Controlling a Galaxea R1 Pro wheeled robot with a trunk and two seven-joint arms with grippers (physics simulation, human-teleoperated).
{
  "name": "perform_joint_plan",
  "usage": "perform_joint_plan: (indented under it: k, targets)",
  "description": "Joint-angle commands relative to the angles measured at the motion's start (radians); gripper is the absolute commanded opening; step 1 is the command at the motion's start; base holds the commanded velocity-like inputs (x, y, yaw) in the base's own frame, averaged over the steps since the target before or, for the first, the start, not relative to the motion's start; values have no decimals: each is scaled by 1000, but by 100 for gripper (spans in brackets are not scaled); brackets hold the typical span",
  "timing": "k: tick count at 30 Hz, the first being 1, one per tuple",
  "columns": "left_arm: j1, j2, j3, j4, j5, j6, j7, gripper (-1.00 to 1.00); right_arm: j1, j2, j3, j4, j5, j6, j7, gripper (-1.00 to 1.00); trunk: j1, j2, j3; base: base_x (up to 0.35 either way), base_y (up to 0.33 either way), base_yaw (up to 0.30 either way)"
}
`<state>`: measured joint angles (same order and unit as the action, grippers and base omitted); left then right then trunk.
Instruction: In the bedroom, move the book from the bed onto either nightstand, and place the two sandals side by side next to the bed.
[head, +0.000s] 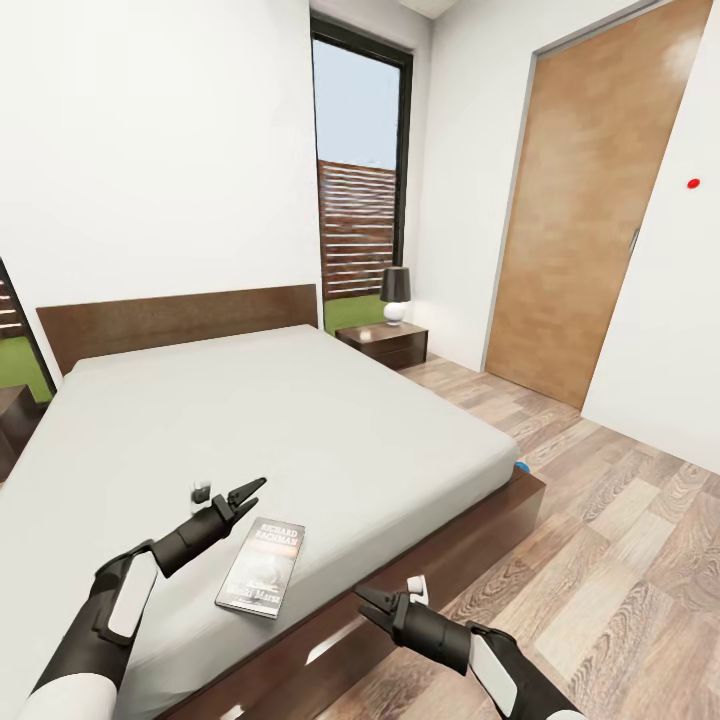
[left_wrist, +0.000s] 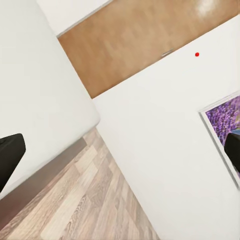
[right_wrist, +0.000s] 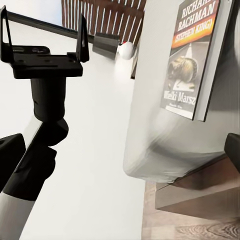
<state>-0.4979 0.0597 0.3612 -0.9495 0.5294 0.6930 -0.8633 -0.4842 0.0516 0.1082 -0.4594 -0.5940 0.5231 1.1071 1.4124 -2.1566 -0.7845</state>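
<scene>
The book lies flat on the pale-grey mattress of the bed, close to its near foot corner. The right wrist view shows its cover with "Richard Bachman" lettering and an orange band. My left gripper hovers open just above the mattress, a little to the left of the book, holding nothing. Below the bed's edge, over the floor, my right gripper is open too and points toward the book. A bit of blue, one sandal, peeks out at the bed's far foot corner.
One nightstand with a black-shaded lamp stands at the bed's right, by the window. Another nightstand is at the left edge. A brown door closes the right wall. Wood floor spreads right of the bed.
</scene>
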Motion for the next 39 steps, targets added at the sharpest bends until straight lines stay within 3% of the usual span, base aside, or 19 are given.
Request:
perform_joint_plan:
  k: [1, 30, 39]
  targets:
    - [-1, 0, 1, 0, 3, 6, -1, 100, -1, -1, 4, 0, -9, 8, -1, 100, 0, 0, -1, 0, 0, 0]
    - [-1, -15, 2, 4, 1, 3, 3, 100, -4, 1, 2, 2, -10, -1, -6, 100, 0, 0, -1, 0, 0, 0]
    - [-1, -15, 1, 5, 1, 3, 3, 100, -4, 43, 3, 4, -10, -2, -6, 100, 0, 0, -1, 0, 0, 0]
